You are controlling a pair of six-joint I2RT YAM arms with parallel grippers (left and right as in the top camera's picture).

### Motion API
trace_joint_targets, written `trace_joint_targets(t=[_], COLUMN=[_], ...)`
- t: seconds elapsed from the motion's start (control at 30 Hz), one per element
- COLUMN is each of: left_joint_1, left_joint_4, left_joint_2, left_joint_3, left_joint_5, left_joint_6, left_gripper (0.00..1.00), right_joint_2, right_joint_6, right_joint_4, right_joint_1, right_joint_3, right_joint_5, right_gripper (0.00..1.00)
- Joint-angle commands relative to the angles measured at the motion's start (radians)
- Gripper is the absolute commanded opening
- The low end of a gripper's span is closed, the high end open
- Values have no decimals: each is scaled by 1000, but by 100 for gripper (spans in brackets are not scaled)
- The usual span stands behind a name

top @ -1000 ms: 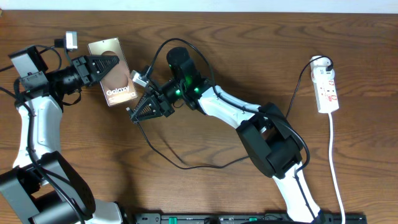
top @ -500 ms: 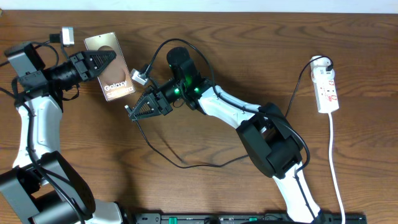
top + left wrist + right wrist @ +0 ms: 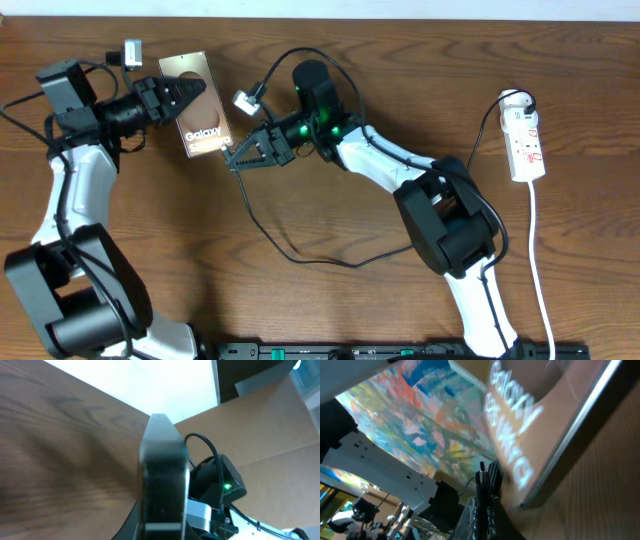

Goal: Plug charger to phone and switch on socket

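Phone [image 3: 205,133] is clamped in the left gripper [image 3: 190,98], jaws closed tight on one end. Right gripper [image 3: 236,162] is pinched shut on the charger [image 3: 345,265], tip sticking out just ahead of it, right next to the phone's edge. Socket [image 3: 526,145] lies on the tabletop [image 3: 300,312], far to the right of the right gripper.

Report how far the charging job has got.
Done: the left claw is shut on the flat brownish-grey phone with white Galaxy lettering, and the right claw is shut on the thin black charger cable. In hand: its connector tip sits by the phone's edge, apparently not seated. Left: plugging in, then switching on the white oblong power strip, untouched at far right.
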Motion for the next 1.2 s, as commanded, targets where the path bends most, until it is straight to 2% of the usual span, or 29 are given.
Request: trace_joint_targets(t=[0.0, 0.23, 0.4, 0.7, 1.17], left_joint_1=[1, -3, -22, -40, -40], left_joint_4=[91, 378, 425, 424, 425], left_joint_2=[26, 76, 77, 78, 78], left_joint_3=[5, 5, 5, 5, 5], left_joint_5=[2, -43, -50, 3, 32], left_joint_6=[-145, -398, -460, -478, -484], left_gripper=[7, 7, 8, 8, 8], right_joint_2=[5, 5, 5, 5, 5], right_joint_6=[11, 14, 24, 140, 149], right_joint_4=[2, 2, 17, 169, 178], right_joint_1=[3, 13, 13, 11, 11], right_joint_3=[3, 3, 3, 3, 3], right_joint_5=[-18, -18, -18, -2, 2], right_gripper=[1, 1, 1, 1, 1])
